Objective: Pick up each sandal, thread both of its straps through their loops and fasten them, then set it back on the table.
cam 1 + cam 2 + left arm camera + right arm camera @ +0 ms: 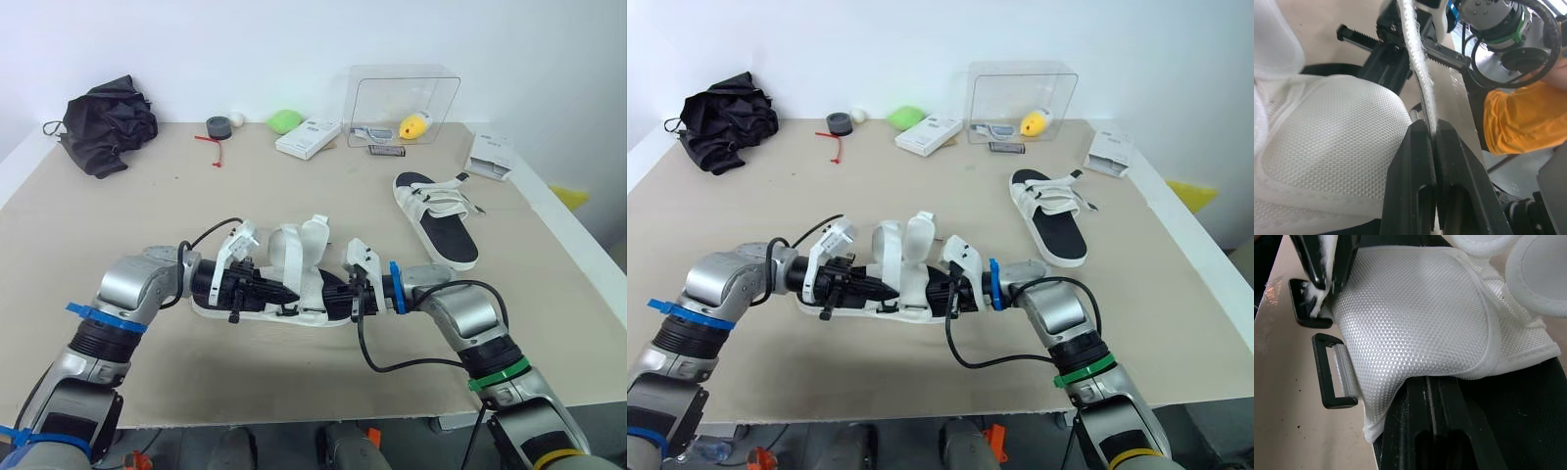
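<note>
sandal strap (1418,63) is pinched in my left tool (1431,128), upper (1415,313) in my right tool (1432,382). thin edge grip may slip.

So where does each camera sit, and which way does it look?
Left and right eye views: on the head, facing forward and down; both arms, nearer white mesh sandal, beige table; same scene.
Left wrist view: left wrist, along the left gripper shut on the sandal's white strap.
Right wrist view: right wrist, along the right gripper shut on the same sandal's mesh.
All share the sandal.
</note>
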You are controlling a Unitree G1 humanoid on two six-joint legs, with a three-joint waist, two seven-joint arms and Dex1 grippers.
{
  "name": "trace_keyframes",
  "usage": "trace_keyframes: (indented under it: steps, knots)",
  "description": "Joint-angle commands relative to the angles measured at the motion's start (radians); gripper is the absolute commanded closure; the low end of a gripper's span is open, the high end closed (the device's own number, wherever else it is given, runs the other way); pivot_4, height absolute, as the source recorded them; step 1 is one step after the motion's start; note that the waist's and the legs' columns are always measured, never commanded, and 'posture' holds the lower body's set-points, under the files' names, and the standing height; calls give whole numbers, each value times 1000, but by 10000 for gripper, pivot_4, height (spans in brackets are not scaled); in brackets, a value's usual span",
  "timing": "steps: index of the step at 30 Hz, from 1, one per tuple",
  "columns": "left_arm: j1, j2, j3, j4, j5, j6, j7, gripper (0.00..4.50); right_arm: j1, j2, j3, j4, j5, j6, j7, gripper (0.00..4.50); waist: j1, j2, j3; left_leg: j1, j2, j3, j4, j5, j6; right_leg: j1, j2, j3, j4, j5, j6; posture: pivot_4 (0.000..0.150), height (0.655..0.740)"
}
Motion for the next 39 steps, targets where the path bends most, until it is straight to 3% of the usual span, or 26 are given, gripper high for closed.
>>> trace_keyframes:
  steps: [1,21,25,27,30,32,39]
  knots:
    - [16,0,25,-62,-8,-28,15,44919,12,-4,18,38,-19,20,-14,45000,0,0,0,0,0,0,0,0,0,0,0,0,0,0,0,1500,7400]
    - [134,40,8,-167,72,-227,14,44919,-2,1,24,49,-21,14,-2,45000,0,0,0,0,0,0,0,0,0,0,0,0,0,0,0,1500,7400]
    - [110,37,20,-149,70,-233,19,30257,-7,0,27,53,-21,12,1,45000,-1,0,0,0,1,0,0,0,0,0,1,1,0,1,-1,1500,7400]
    - [100,41,33,-157,45,-215,7,28687,-9,1,27,56,-21,12,1,45000,-1,0,0,1,1,0,0,0,0,0,1,1,0,1,-1,1500,7400]
    - [79,81,81,-192,-98,-52,-44,19305,-10,1,28,57,-22,11,2,45000,-1,0,0,1,1,0,0,0,0,0,1,1,0,1,-1,1500,7400]
    - [68,82,107,-189,-153,7,-45,19305,-11,1,28,59,-23,9,3,45000,-2,0,0,0,1,0,0,0,0,0,1,1,0,1,-1,1500,7400]
    - [-24,-22,236,-60,-277,220,168,19305,-11,4,30,60,-25,7,2,45000,-2,1,1,0,2,-1,2,0,0,0,2,0,1,1,-1,1500,7400]
